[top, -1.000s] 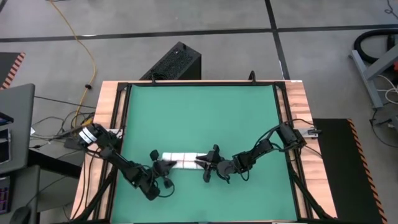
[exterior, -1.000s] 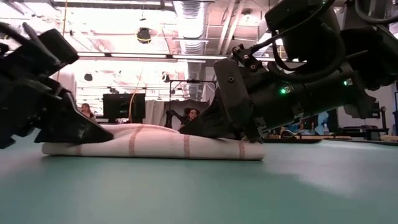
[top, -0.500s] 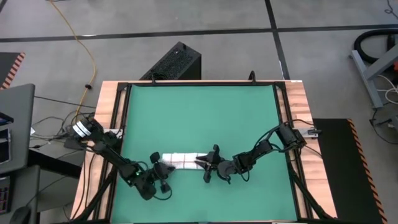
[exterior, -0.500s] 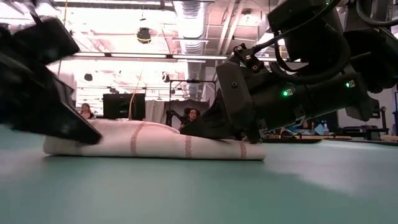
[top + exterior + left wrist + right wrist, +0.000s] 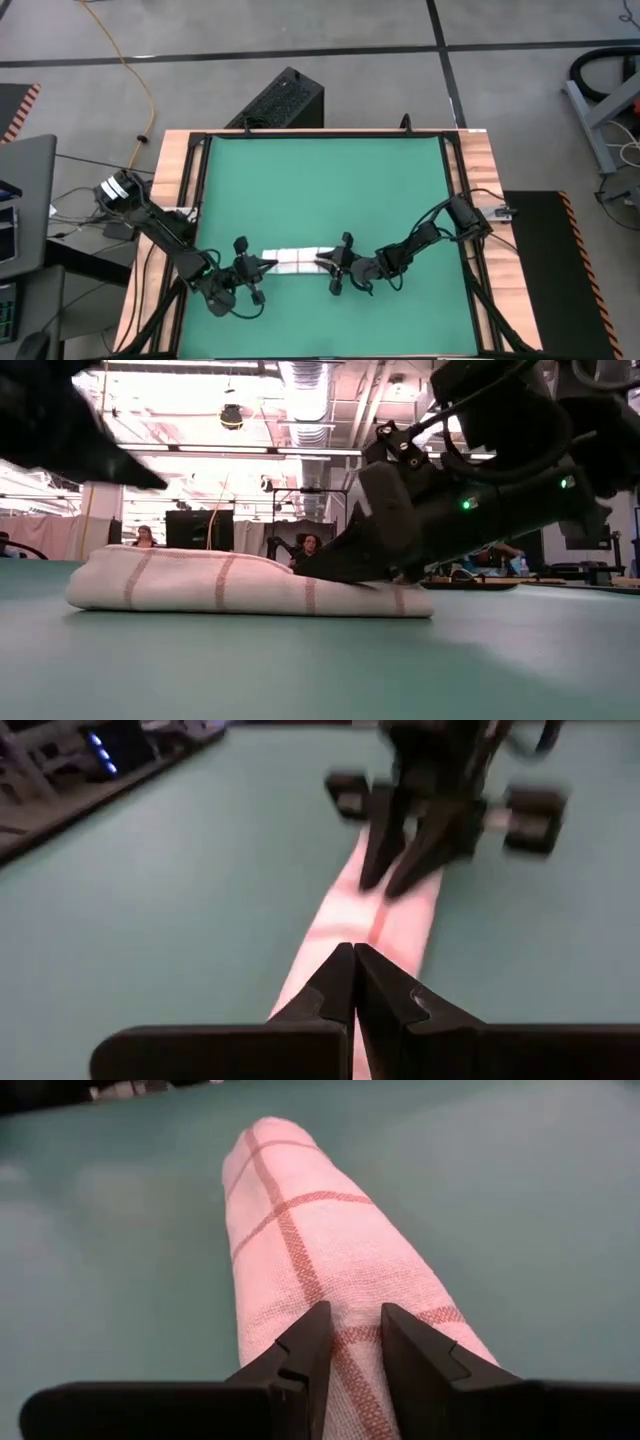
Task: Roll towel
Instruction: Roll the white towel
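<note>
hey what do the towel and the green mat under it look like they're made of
The towel: likely thin woven cotton, matte; an open weave shows, with red-brown grid lines. The green mat: smooth, flat, faintly sheeny surface, perhaps rubber or vinyl; hard to say.

A thin woven cloth towel, white with red-brown lines and a coarse weave, lies on a smooth matt green mat edged by a grained wood surface; matt dark plastic-looking fingers pinch it.
</note>
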`<action>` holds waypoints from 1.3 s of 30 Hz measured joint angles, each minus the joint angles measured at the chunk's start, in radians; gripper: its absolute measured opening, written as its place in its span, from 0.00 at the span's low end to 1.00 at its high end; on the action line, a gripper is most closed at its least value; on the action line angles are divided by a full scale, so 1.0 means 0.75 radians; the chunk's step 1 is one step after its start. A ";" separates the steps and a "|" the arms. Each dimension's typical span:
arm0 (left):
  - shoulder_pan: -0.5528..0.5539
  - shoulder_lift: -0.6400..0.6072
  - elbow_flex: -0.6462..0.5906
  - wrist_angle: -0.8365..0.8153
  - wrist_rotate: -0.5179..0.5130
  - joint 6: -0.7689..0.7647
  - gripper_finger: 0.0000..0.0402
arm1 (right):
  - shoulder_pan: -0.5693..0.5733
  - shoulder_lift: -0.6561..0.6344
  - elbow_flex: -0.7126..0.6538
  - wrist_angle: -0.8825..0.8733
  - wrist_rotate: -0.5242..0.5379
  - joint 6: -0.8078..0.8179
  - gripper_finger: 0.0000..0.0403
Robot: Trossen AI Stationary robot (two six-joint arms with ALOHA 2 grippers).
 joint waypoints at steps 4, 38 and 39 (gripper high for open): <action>0.048 0.050 -0.098 0.093 0.091 0.015 0.00 | -0.003 -0.068 -0.001 -0.105 -0.002 -0.018 0.28; 0.206 0.401 -0.235 0.533 0.355 -0.084 0.00 | 0.003 -0.100 0.008 -0.333 -0.020 0.093 0.28; 0.199 0.401 -0.234 0.517 0.351 -0.106 0.00 | 0.003 -0.100 0.008 -0.338 -0.021 0.093 0.28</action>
